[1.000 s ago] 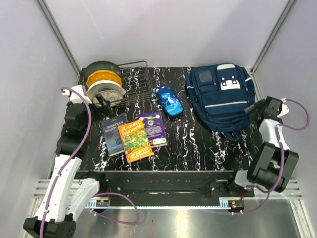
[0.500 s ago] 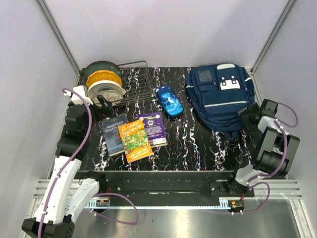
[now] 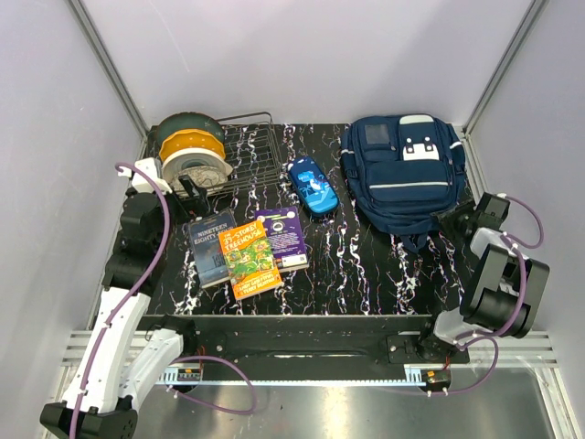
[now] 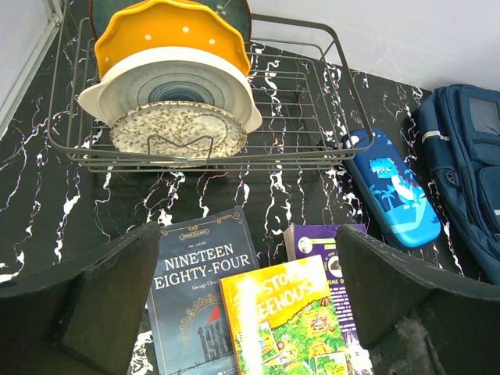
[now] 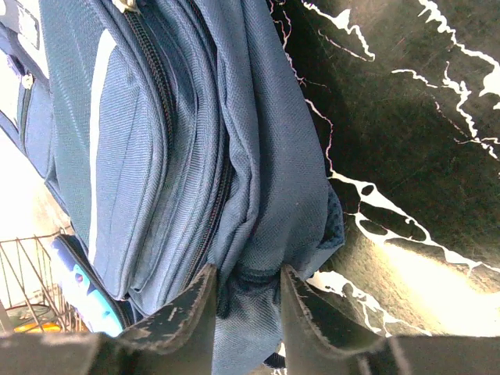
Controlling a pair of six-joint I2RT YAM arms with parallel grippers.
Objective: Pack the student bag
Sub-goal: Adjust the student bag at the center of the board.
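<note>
While the student bag (image 3: 402, 174) lies flat on the table (image 3: 366, 265), front pockets up, at the upper right of the overhead view, the right claw (image 5: 246, 277) sits at its lower right corner. It is narrowed onto a fold of navy fabric at the bag's bottom edge, and the cloth fills the gap between both fingers. Left claw (image 4: 246, 234) is spread wide and holds nothing, hovering over three books (image 3: 247, 251) at centre left, with the dish rack (image 3: 247, 160) above them and the blue pencil case (image 3: 313, 186) mid frame. Handling guess: the bag looks soft, slack and probably near empty, so it should be light but floppy. A one-corner pinch will likely drag or bunch it rather than lift it cleanly. The woven fabric should grip fine and is not fragile. The zips seen from the right wrist look closed, so the main compartment needs opening first. Better holds are probably the zipper pull, a thick seam or the top handle, with the other claw pinning the body so it does not slide.
</note>
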